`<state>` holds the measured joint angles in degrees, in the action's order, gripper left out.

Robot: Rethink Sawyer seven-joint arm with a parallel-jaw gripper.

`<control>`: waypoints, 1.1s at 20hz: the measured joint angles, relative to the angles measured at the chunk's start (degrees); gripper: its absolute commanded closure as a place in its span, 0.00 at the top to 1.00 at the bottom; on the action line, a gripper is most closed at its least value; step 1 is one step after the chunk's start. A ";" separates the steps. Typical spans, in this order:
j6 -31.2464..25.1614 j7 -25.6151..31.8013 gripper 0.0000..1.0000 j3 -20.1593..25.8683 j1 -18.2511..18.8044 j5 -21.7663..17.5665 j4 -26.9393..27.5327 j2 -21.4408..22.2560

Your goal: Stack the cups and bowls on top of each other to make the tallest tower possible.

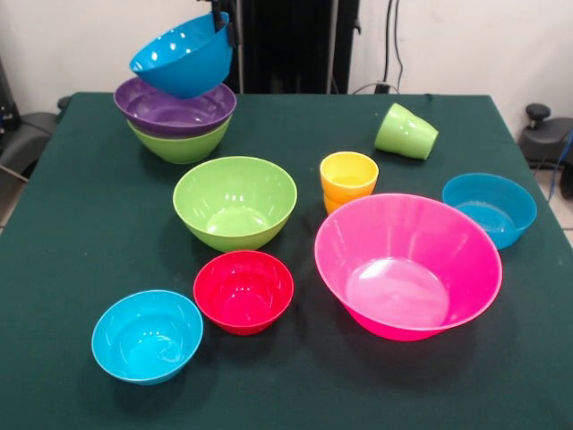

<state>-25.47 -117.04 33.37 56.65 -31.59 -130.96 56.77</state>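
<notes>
**Blue bowl held tilted over a two-bowl stack**

A dark green table [81, 224] holds scattered plastic bowls and cups. At the far left stands the tower [176, 125]: a purple bowl [175, 109] nested in a lime green bowl [182, 146]. Just above it a blue bowl [183, 55] hangs tilted, its opening facing left and toward the camera. The gripper [220, 20] pinches this bowl's upper right rim, clenched on it, with only the dark tip visible at the top edge.

Loose on the table are a second lime bowl [235, 202] near the centre, a red bowl [243, 291] and a cyan bowl [147, 336] in front of it, a huge pink bowl [407, 264] to the right, and another blue bowl [490, 208] beyond that. An orange cup [348, 179] stands upright just behind the pink bowl; a green cup [406, 132] lies on its side further back.

Risks, as a judgement: the held bowl is steeply tilted, so if let go as it hangs it may land on its edge, slide off the purple rim, or nudge the stack sideways. A one-sided rim grip may also let it swing.

The arm itself is cut off above. Whether the blue bowl touches the purple one cannot be told. The orange cup's lower part is hidden behind the pink bowl.
</notes>
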 measured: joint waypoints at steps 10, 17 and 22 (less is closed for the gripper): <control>0.00 0.00 0.00 -0.01 3.42 -0.57 0.02 -1.45; 0.00 0.00 1.00 -0.01 3.74 -2.64 0.03 -2.03; 0.44 0.00 1.00 0.00 3.74 -3.55 0.02 -2.04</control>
<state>-25.03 -117.04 33.37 60.39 -35.15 -130.93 54.74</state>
